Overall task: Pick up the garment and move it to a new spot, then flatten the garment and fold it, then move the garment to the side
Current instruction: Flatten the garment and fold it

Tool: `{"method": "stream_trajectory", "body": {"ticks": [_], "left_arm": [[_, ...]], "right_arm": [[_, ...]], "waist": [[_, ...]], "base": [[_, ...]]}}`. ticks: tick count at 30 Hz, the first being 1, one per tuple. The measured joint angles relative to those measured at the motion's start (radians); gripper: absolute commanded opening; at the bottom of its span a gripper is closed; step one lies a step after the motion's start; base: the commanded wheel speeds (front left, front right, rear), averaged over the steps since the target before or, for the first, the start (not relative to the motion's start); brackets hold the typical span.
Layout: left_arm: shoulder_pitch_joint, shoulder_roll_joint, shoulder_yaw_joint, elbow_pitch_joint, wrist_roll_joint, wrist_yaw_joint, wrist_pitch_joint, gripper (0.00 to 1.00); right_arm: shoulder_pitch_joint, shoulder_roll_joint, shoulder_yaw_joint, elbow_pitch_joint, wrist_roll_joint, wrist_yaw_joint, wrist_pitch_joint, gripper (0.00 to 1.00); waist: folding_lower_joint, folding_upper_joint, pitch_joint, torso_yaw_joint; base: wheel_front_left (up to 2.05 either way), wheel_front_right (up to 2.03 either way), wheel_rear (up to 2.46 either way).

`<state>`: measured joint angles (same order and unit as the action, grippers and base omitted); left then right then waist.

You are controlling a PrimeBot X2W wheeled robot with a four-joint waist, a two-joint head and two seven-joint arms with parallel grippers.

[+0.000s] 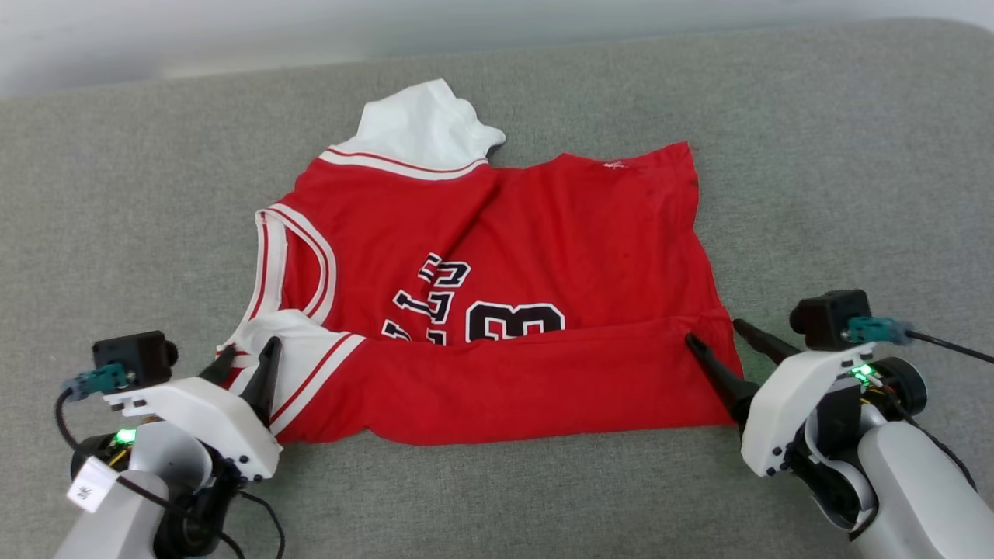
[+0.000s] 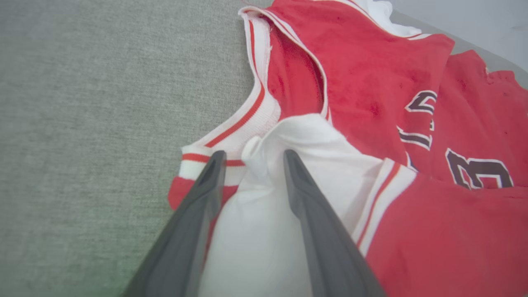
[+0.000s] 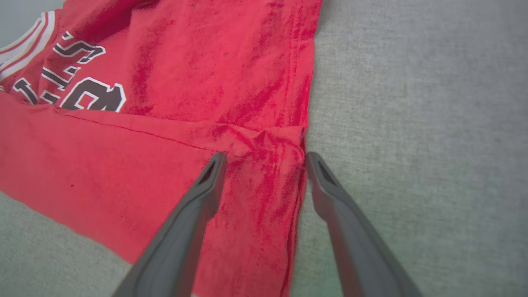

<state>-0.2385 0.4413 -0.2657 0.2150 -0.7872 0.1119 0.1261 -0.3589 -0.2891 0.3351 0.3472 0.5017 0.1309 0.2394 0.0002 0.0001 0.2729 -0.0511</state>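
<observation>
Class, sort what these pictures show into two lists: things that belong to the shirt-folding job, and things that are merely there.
Belongs to the job:
- the garment, red jersey, near edge folded over
- left gripper, jaws apart around the white sleeve
- right gripper, jaws apart at the hem corner

Merely there:
- grey surface under the jersey
- pale wall behind

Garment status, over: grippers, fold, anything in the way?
Left gripper open, astride white sleeve. Right gripper open at hem corner. Garment spread, near edge folded over print. Nothing seen in the way.
</observation>
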Motion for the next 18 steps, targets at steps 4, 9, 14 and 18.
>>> {"method": "stream_trajectory", "body": {"ticks": [4, 9, 14, 18], "left_arm": [[0.015, 0.030, 0.018, -0.034, 0.003, 0.013, -0.010, 1.00], [0.042, 0.092, 0.034, -0.111, 0.004, 0.030, 0.049, 1.00], [0.075, 0.190, 0.042, -0.188, -0.033, 0.034, 0.202, 1.00], [0.127, 0.258, 0.044, -0.234, -0.094, 0.054, 0.361, 1.00]], "right_arm": [[0.022, -0.006, -0.030, -0.042, -0.001, 0.000, -0.110, 1.00], [0.079, 0.010, -0.087, -0.104, -0.043, 0.000, -0.203, 1.00], [0.146, 0.047, -0.128, -0.172, -0.085, 0.000, -0.204, 1.00], [0.192, 0.078, -0.154, -0.231, -0.109, 0.000, -0.190, 1.00]], "waist": [[-0.0001, 0.0000, -0.041, -0.003], [-0.0001, 0.0000, -0.099, -0.006], [-0.0001, 0.0000, -0.150, -0.021], [-0.0001, 0.0000, -0.165, -0.051]], "base": [[0.00, 0.00, 0.00], [0.00, 0.00, 0.00], [0.00, 0.00, 0.00], [0.00, 0.00, 0.00]]}}
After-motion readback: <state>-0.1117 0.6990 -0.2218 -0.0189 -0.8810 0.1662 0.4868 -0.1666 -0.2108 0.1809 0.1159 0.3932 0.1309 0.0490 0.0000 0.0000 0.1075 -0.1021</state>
